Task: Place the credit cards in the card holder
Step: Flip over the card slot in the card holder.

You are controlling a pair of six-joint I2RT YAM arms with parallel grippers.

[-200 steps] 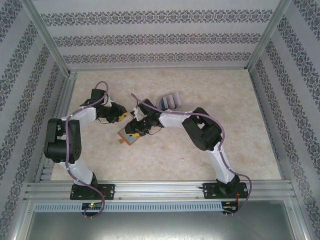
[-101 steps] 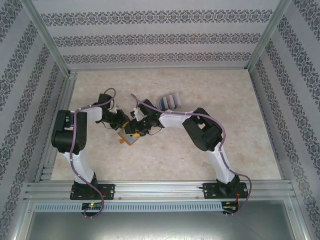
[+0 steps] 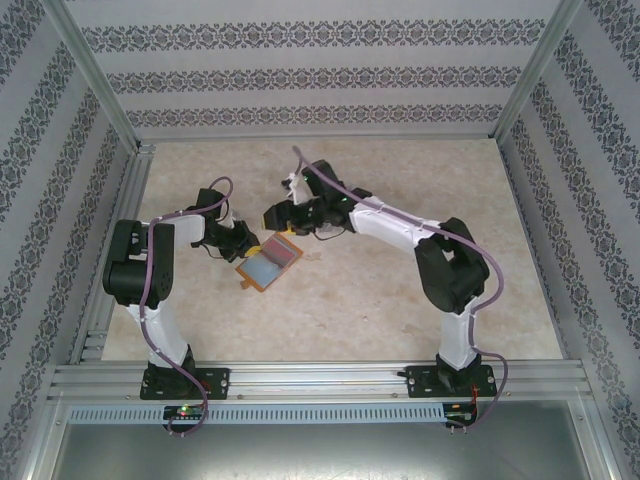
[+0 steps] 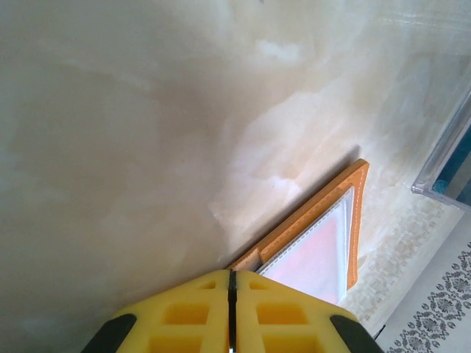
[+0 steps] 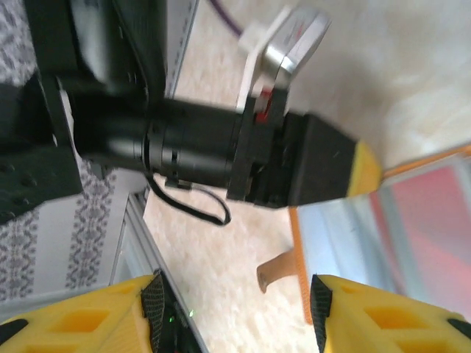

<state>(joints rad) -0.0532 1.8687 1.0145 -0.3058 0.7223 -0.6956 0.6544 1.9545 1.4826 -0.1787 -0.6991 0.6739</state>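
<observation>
The card holder [image 3: 270, 263] lies open on the table, an orange frame round pale bluish pockets. A pinkish-red credit card [image 5: 430, 213] shows through one clear pocket, and it looks pale pink [image 4: 318, 257] in the left wrist view. My left gripper [image 3: 244, 243] is shut, its yellow tips [image 4: 230, 278] resting at the holder's back-left edge [image 4: 254, 259]. My right gripper [image 3: 272, 216] hovers open just behind the holder with nothing between its fingers [image 5: 237, 312]. The holder's small tab [image 5: 276, 276] sticks out below it. The right arm covers the spot where the loose cards lay.
The aluminium frame rail [image 3: 112, 255] runs close along the left, behind the left arm. Patterned walls [image 3: 320, 70] close in the back and both sides. Open marbled tabletop [image 3: 350, 310] stretches in front of and to the right of the holder.
The right gripper has lifted off the card holder and pulled back, away from me, leaving it lying open. The left gripper came in to the holder's back-left edge a second ago and has stayed there.
</observation>
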